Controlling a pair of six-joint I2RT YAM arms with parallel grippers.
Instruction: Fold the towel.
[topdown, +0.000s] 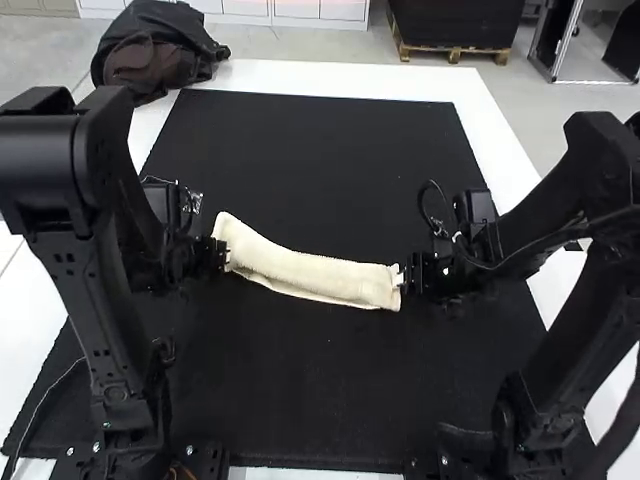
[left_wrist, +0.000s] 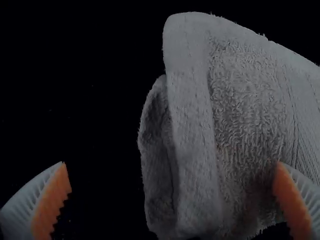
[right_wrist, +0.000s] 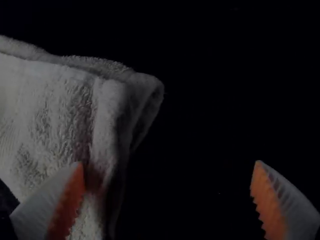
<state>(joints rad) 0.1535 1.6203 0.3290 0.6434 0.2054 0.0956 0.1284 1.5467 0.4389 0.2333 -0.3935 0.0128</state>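
A black mat (topdown: 320, 150) covers most of the white bench (topdown: 350, 80). Left of the frame's centre, the left tool (topdown: 222, 256) is spread wide; right of centre, so is the right tool (topdown: 404, 275). Between them, mid-frame, the towel (topdown: 310, 273) lies folded into a narrow strip. Upper left sits a dark bag (topdown: 160, 50).

The high view is bright and evenly lit, palest on the white tabletop (topdown: 490, 130) from twelve to two o'clock, while the black mat (topdown: 320, 150) swallows the light. Both wrist views are dim, the right one darker; there the mat sinks into near-total black. Shadow fills the folds of the cream terry towel (topdown: 320, 277).
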